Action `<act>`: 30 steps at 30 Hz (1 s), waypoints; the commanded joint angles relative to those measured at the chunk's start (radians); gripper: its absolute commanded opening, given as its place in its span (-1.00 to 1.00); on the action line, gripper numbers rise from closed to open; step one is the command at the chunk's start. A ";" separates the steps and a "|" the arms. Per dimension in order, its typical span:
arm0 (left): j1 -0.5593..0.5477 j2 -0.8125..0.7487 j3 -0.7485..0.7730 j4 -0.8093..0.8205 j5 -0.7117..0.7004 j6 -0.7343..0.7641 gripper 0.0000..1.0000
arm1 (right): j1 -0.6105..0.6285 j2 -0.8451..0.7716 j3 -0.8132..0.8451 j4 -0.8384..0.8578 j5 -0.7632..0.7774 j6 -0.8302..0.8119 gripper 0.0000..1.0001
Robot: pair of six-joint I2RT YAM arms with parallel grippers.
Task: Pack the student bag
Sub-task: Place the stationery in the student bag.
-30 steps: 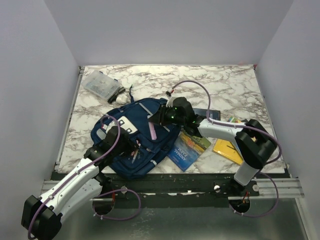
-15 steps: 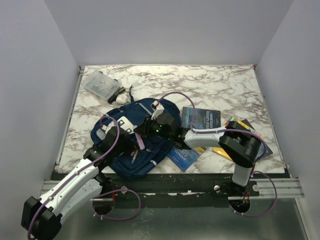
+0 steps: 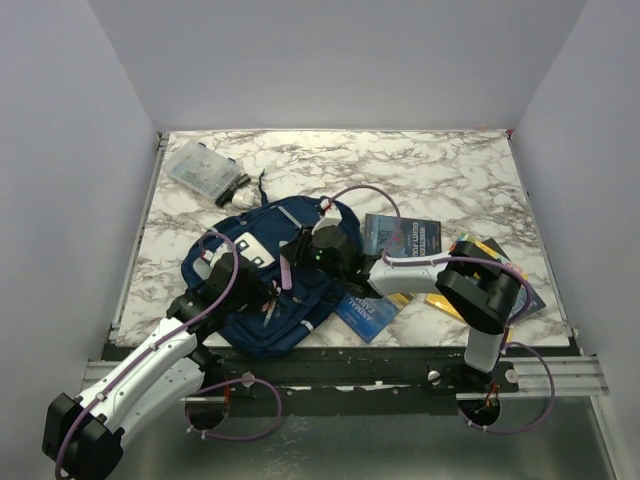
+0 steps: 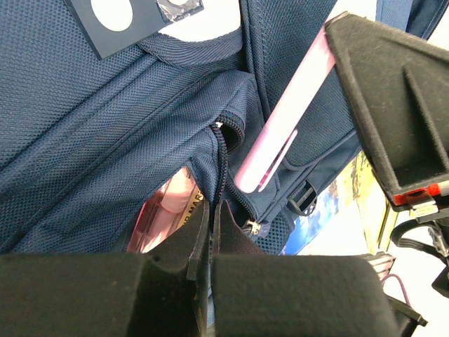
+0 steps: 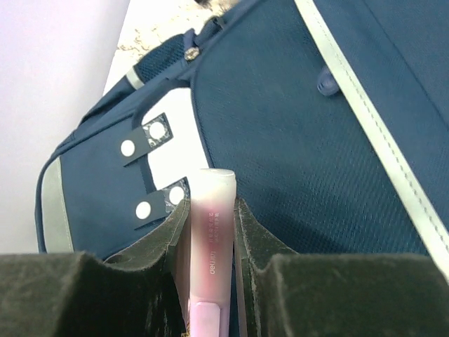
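Observation:
The navy student bag (image 3: 300, 225) lies at the table's front left, white patch (image 3: 250, 246) up. My left gripper (image 3: 262, 292) is shut on the fabric edge of an open zip pocket; in the left wrist view (image 4: 210, 223) the jaws pinch that edge beside the zipper, and a pink item (image 4: 165, 210) shows inside the pocket. My right gripper (image 3: 296, 262) is shut on a pink marker (image 3: 285, 272) and holds it over the bag. The marker (image 5: 211, 232) stands between the pads, pointing at the white patch (image 5: 172, 158). The marker also shows in the left wrist view (image 4: 280, 126), just above the pocket opening.
A small clear plastic box (image 3: 200, 170) lies at the back left. A dark blue book (image 3: 403, 238), a blue picture book (image 3: 368, 308) and a yellow book (image 3: 452, 300) lie right of the bag, partly under my right arm.
My right gripper has moved a little left and down over the bag, carrying the pink marker. The left gripper has kept its hold.

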 commanded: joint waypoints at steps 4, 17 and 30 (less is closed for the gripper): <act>0.003 0.003 0.015 0.046 0.017 -0.019 -1.00 | 0.093 -0.007 0.013 -0.261 0.116 0.284 -0.99; 0.003 0.027 0.016 0.077 0.023 -0.008 -1.00 | 0.142 -0.218 -0.196 -0.202 -0.074 0.162 -0.09; 0.004 -0.022 -0.015 0.066 0.058 -0.008 -1.00 | -0.134 -0.143 -0.064 -0.206 -0.439 -0.102 0.47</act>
